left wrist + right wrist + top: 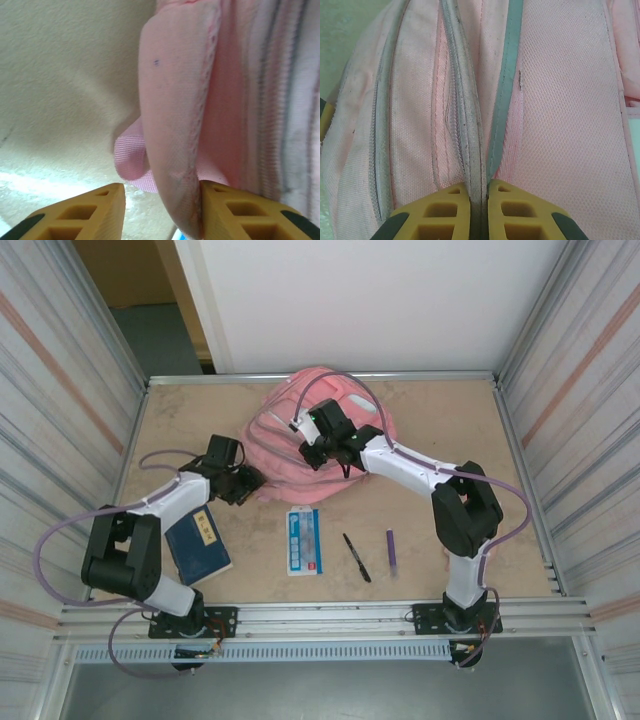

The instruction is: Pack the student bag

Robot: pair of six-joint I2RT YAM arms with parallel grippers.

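At the far middle of the table: the bag (283,445) lies slumped and pink, close to the back edge, with both arms stretched to it.
Bag close up: from the right wrist it is pink mesh cloth crossed by grey, grubby zip lines; I can make out no lettering on it.
Book (200,546): dark blue, flat on the table (450,440) beside the left arm. A pale strip on its cover carries marks too small to read.
Packet (303,540): white and blue, lying flat between the book and the pens. It has print on it, but too fine to read from here.
Pens: a black pen (357,557) and a purple pen (391,548) lie near each other but not touching, right of the packet. Any marking on them is too small to tell.
Left gripper (245,484) (162,210): at the near-left edge of the bag, fingers (85,215) standing apart. A padded pink edge of the bag hangs down between them and lies against the right-hand finger; the other finger is clear of it. A bit of pink webbing shows just behind.
Right gripper (320,451) (479,210): on top of the bag, fingers (437,215) nearly together and pinched on a grey zip seam that runs up between them.
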